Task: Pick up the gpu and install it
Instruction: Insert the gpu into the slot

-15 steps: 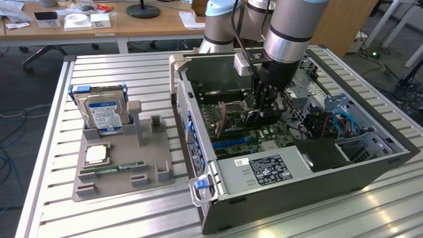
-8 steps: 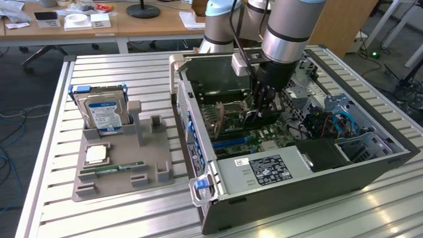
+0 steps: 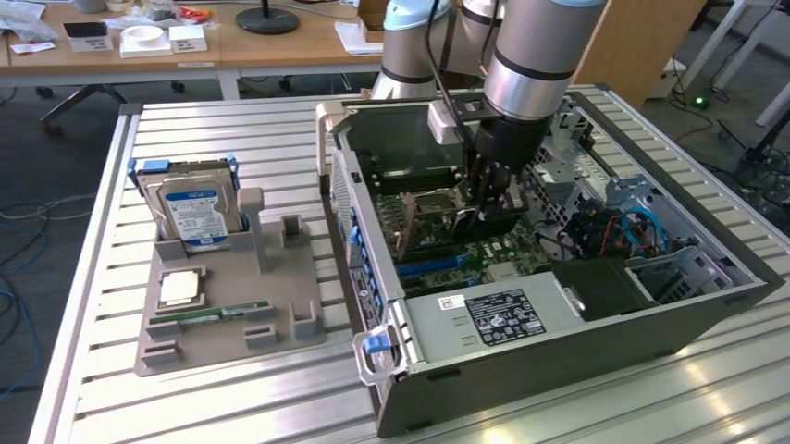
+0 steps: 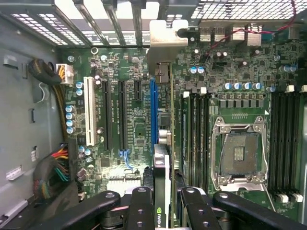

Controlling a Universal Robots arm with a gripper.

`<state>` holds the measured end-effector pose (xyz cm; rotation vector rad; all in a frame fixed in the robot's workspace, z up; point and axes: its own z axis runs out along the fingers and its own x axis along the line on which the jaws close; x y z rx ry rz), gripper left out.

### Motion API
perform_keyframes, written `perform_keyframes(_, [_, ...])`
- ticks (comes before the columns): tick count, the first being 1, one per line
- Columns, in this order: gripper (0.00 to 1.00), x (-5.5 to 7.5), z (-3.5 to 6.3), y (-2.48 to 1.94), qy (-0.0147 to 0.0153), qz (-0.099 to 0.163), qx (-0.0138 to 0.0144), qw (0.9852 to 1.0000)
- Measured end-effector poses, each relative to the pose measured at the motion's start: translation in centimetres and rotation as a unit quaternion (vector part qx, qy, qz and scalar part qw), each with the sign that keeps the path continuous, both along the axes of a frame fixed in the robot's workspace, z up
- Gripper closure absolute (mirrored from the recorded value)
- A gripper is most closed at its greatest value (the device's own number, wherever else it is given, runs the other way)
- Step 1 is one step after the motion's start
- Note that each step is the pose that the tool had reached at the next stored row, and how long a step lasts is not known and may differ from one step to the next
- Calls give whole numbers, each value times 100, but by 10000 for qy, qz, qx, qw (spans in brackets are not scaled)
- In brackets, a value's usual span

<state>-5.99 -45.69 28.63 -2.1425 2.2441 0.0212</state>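
Nearest in the exterior view lay the slatted aluminium table (image 3: pixel 222 407). On it, toward the exterior view's left, sat a flat grey moulded tray (image 3: pixel 222 347). The tray held a slim green RAM stick (image 3: pixel 207 316), a square silvery processor (image 3: pixel 180 289) and, farther back, an upright boxy hard drive with a blue-white label (image 3: pixel 195 215).

Beside the tray, toward the exterior view's right, stood the open dark metal computer case (image 3: pixel 556 356). Its grey power supply with a black label (image 3: pixel 494 317) sat at the near end.

Deeper inside the case, the black metal gripper (image 3: pixel 484 208) hung over the green motherboard (image 4: pixel 139 129). In the wrist view its black fingers (image 4: pixel 142 206) were clamped on the gpu (image 4: pixel 161 182), a thin dark card seen edge-on with a green logo. The card stood upright between them, running along the long blue expansion slot (image 4: pixel 153 110) and just beside it. Whether its edge had entered the slot could not be told.

A white expansion slot (image 4: pixel 89 110) lay to one side of the card and the square silver processor socket (image 4: pixel 240 153) to the other. The card's silvery metal bracket (image 4: pixel 165 40) sat at its far end, by the case's rear slot openings.

Above the case rose the silver-and-grey robot arm (image 3: pixel 531 55). Beyond it stood a wooden desk (image 3: pixel 247 46) bearing a round black lamp base (image 3: pixel 266 18).
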Motion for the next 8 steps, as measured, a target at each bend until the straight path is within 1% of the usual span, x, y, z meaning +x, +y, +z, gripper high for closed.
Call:
perform_keyframes(3, [73,-2,0,-34,0,0,0,10000])
perform_keyframes(8, [73,-15,-39,-36,-2,0,-1,10000])
